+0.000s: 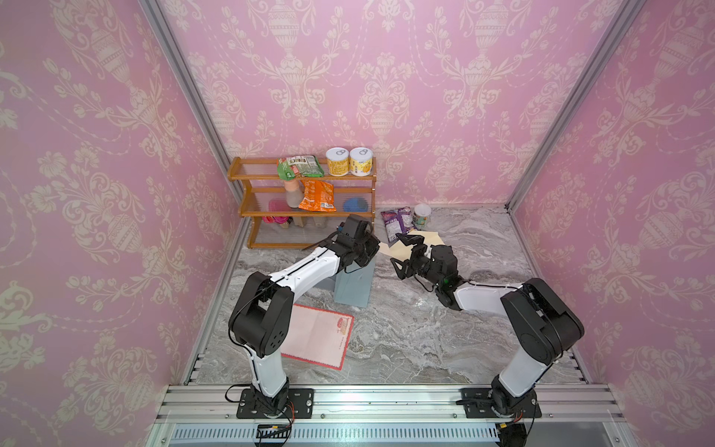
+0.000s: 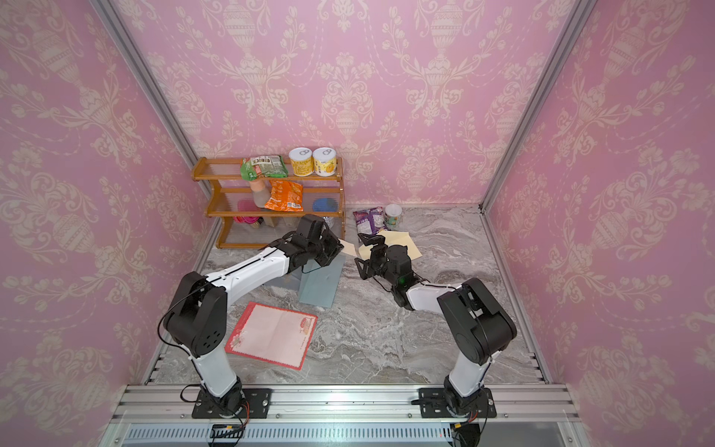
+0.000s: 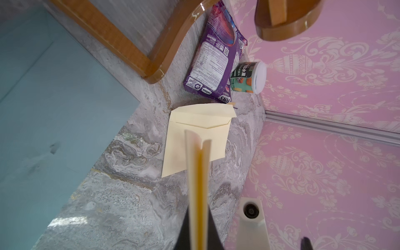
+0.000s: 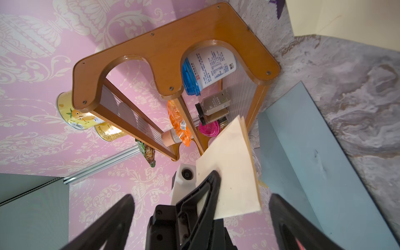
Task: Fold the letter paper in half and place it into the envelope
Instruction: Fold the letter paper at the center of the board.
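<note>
At the far left, against the back wall, a three-tier wooden rack (image 1: 255,177) holds cans, snack bags and bottles. In front of it, near the left arm's base, a red-bordered sheet (image 2: 271,336) lies flat and unfolded on the marble table (image 1: 445,329), partly hidden by the arm in the top left view. Further in, a blue-grey box stands under the left arm's wrist.

The left gripper (image 2: 337,247) reaches toward the middle of the table and is clenched on a folded cream paper (image 3: 198,173). The left wrist view shows the paper edge-on between the dark fingers, with its two leaves parting slightly at the free end. It is held off the table and points toward the envelope (image 3: 179,147), apart from it.

Just right of it, the right gripper (image 1: 402,253) is released, its jaws spread wide. In the right wrist view the folded paper stands between its fingers (image 4: 287,216), and neither finger presses on it.

The cream envelope lies flat on the marble beneath and beyond the right gripper, its flap open. Its flap end is next to a purple snack packet (image 1: 398,220) and a small lidded cup (image 1: 421,214) by the back wall.
</note>
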Robot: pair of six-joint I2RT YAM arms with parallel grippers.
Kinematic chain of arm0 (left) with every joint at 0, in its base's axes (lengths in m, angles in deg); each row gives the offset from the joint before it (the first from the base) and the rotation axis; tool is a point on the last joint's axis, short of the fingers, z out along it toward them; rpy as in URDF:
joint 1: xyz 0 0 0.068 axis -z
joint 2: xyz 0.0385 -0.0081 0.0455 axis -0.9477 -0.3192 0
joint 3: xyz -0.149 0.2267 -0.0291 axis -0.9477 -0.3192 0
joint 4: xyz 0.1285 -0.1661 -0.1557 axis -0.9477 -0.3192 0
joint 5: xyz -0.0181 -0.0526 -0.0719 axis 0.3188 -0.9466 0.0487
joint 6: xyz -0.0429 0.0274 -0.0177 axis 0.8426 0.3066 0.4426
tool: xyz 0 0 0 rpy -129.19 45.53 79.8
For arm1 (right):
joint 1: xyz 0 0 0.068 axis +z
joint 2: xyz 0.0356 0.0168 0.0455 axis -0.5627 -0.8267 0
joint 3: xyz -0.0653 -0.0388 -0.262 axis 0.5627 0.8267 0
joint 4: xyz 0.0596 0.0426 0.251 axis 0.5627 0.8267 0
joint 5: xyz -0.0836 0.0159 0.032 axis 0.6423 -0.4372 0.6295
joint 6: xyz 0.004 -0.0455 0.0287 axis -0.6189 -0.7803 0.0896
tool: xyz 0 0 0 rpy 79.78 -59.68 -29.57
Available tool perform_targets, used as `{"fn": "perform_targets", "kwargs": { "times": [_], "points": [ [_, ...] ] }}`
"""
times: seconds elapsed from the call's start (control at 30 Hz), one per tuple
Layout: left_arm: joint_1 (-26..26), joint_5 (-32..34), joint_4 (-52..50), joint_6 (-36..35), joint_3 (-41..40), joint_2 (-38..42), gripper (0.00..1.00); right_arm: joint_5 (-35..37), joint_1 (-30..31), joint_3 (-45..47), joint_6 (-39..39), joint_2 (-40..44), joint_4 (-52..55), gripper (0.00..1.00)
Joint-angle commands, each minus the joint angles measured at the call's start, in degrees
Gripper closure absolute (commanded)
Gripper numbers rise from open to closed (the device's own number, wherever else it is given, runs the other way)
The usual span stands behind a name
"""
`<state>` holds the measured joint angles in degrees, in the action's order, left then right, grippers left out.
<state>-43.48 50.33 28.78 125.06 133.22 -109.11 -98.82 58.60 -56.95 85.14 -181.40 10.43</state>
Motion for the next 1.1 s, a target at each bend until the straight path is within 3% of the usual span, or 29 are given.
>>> {"fn": "perform_targets", "kwargs": {
  "times": [0.0, 0.13, 0.3, 0.47, 0.6, 0.83, 1.07],
  "points": [
    [-2.64, -10.93, 6.85, -4.97, -2.14, 1.62, 1.00, -13.46, -3.24, -2.73, -7.69, -1.76, 4.88, 0.00],
    [-4.63, -26.03, 9.03, -9.68, 0.26, -1.17, 1.00, -24.95, -6.17, -6.91, -11.40, -6.89, 2.81, 0.00],
    [-5.90, -38.52, 3.78, -16.93, 5.16, -4.51, 1.00, -32.18, -8.65, -10.48, -6.37, -13.23, -10.54, 0.00],
    [-6.54, -42.13, -18.33, -33.51, 15.67, -8.45, 1.00, -36.72, -9.33, -14.32, -6.13, -14.81, -12.71, 0.00],
    [-6.63, -44.33, -23.73, -37.81, 19.63, -10.89, 1.00, -39.48, -9.33, -15.49, -7.32, -14.74, -11.97, 0.01],
    [-6.67, -44.95, -28.08, -40.94, 22.86, -12.91, 1.00, -42.57, -9.33, -15.11, -15.99, -11.46, -2.02, 0.35],
    [-6.81, -43.66, -30.26, -42.19, 25.46, -14.21, 1.00, -43.38, -9.33, -15.10, -18.85, -10.60, 1.29, 1.00]
  ]
}}
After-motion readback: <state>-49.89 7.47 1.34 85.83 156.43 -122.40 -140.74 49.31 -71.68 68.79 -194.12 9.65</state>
